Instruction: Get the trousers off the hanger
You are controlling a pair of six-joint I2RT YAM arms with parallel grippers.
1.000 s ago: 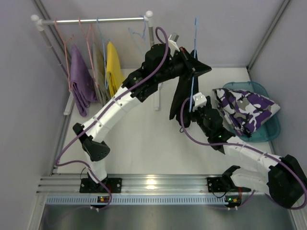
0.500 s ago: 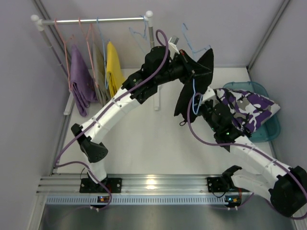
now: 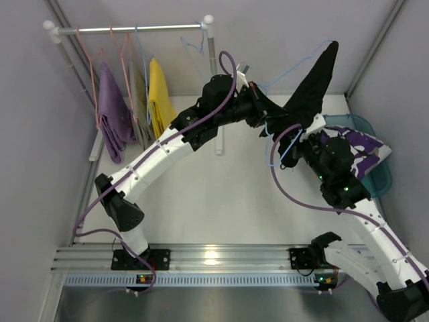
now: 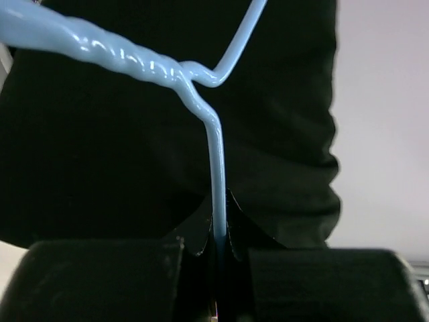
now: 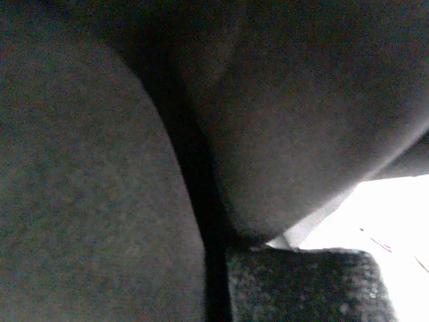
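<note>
My left gripper is shut on the light blue wire hanger; in the left wrist view the wire runs straight down between the closed jaws. The black trousers are draped on that hanger and stretch up and to the right above the table. My right gripper is shut on their lower end; in the right wrist view dark cloth fills nearly the whole frame around the jaws. The purple, white and dark patched trousers lie in the teal basket.
The teal basket stands at the right wall. At the back left a clothes rack carries a lilac garment, an olive one, a yellow one and an empty blue hanger. Its right post rises beside my left arm.
My right gripper closed on the black trousers and drew them from hanging down to stretched up and right. The hanger turned in my left gripper, and the right arm moved right.
</note>
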